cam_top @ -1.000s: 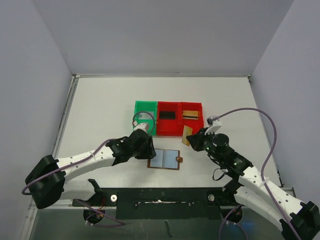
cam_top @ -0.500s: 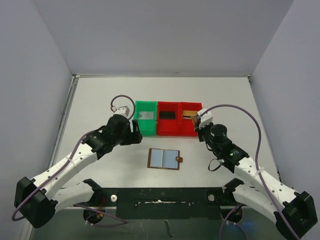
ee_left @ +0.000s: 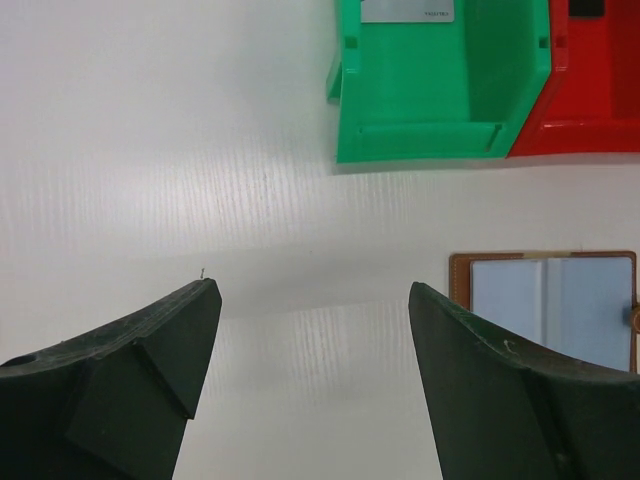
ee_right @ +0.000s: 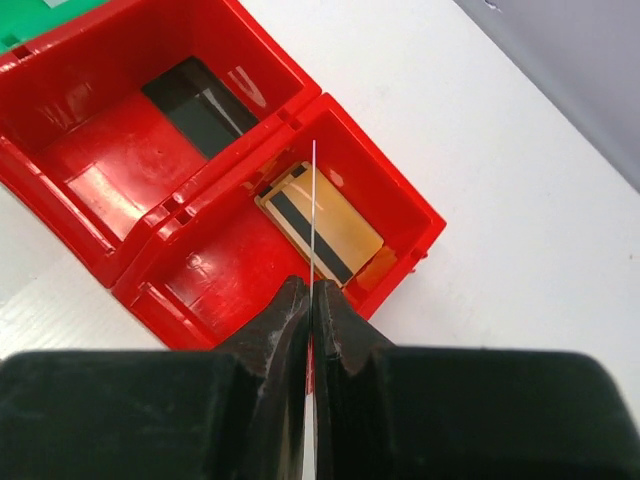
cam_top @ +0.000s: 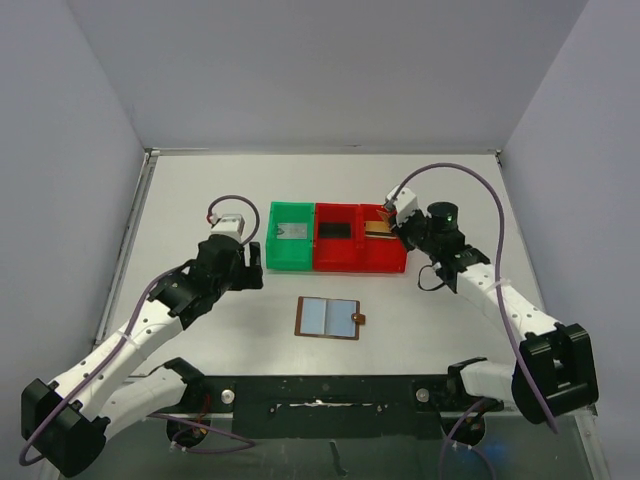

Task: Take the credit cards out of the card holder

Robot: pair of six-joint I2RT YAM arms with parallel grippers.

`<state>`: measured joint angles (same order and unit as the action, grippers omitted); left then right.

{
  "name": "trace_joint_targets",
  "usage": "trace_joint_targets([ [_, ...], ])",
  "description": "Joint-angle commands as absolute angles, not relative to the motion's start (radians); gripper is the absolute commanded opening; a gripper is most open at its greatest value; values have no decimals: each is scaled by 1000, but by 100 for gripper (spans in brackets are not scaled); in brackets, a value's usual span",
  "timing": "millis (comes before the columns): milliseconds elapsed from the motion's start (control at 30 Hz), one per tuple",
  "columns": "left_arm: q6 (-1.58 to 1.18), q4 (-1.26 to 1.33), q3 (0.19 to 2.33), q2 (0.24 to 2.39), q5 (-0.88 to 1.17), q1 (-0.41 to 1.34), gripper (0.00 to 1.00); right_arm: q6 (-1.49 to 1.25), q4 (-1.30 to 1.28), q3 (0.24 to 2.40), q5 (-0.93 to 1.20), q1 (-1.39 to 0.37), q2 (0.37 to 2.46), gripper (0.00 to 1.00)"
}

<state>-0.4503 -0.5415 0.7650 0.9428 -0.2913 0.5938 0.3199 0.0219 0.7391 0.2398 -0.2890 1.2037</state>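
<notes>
- Your left hand is released: its two dark fingers stand wide apart, and only bare bench shows between them
- That hand hangs over the bench just left of the green bin, apart from the card holder
- Your right hand is clenched on a thin card, which you see edge-on as a pale line rising from between the pressed fingers; its face and colour do not show
- You hold that thin card over the right red bin; whether it touches anything inside cannot be told
- A gold card with a dark stripe lies flat on the floor of the right red bin
- A dark card lies in the middle red bin
- A grey card lies at the far end of the green bin
- The three bins stand side by side, touching, in a row across the middle of the bench
- The card holder lies open and flat on the bench, near the bins on your side of them and between your two arms
- In the left wrist view the card holder shows a brown rim around two pale blue panels; its snap tab sticks out on the right
</notes>
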Motion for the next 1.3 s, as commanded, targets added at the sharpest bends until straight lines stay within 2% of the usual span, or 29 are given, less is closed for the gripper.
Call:
trace_joint_targets([
  [0, -404, -490, 776, 935, -383, 586, 77, 494, 2, 848, 261, -295, 1279, 0],
  [100, -408, -496, 775, 930, -402, 585, 77, 568, -50, 912, 217, -300, 1357, 0],
  [300, -405, -498, 773, 938, -414, 585, 77, 672, -29, 940, 272, -312, 1470, 0],
  [567, -391, -486, 770, 960, -408, 584, 77, 865, 40, 946, 127, -345, 1563, 0],
  [1033, -386, -492, 776, 1002, -406, 581, 77, 962, 16, 1032, 137, -339, 1695, 0],
  [1267, -385, -492, 778, 1007, -401, 576, 77, 995, -30, 1066, 103, -344, 1752, 6],
])
